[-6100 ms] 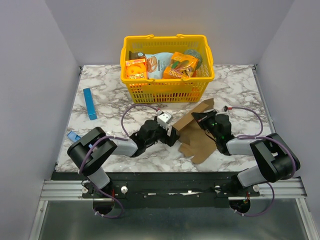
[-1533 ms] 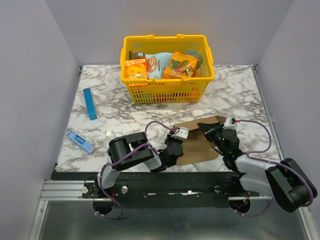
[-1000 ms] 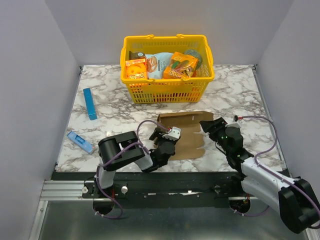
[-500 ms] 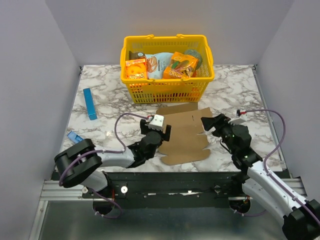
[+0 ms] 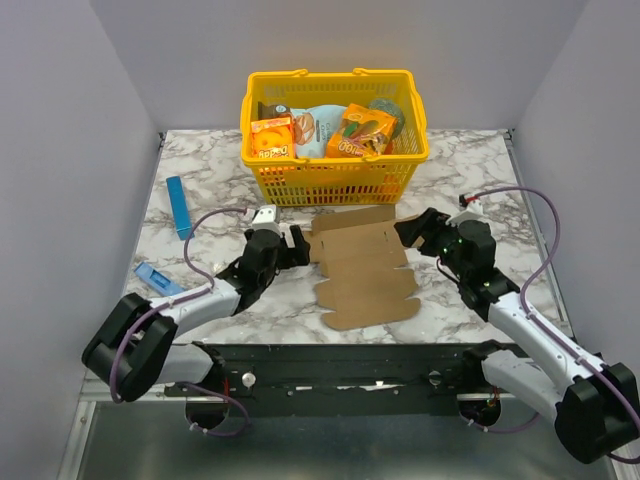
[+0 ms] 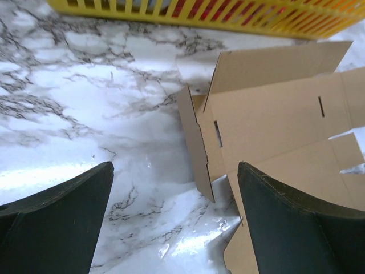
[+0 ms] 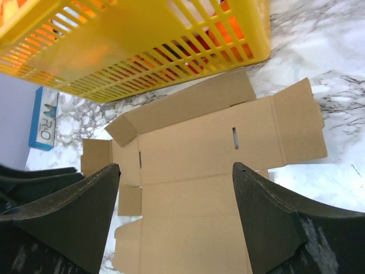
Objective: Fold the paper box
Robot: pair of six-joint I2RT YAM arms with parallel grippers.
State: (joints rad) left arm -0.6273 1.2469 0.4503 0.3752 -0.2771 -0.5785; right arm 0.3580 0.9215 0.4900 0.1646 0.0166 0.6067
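Flat paper box (image 6: 274, 120), partly cut off in left wrist view.

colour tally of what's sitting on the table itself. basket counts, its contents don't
Yellow: 1, the basket
Brown: 1, the flat paper box
Blue: 2, the slim blue box and a smaller blue box
Total: 4
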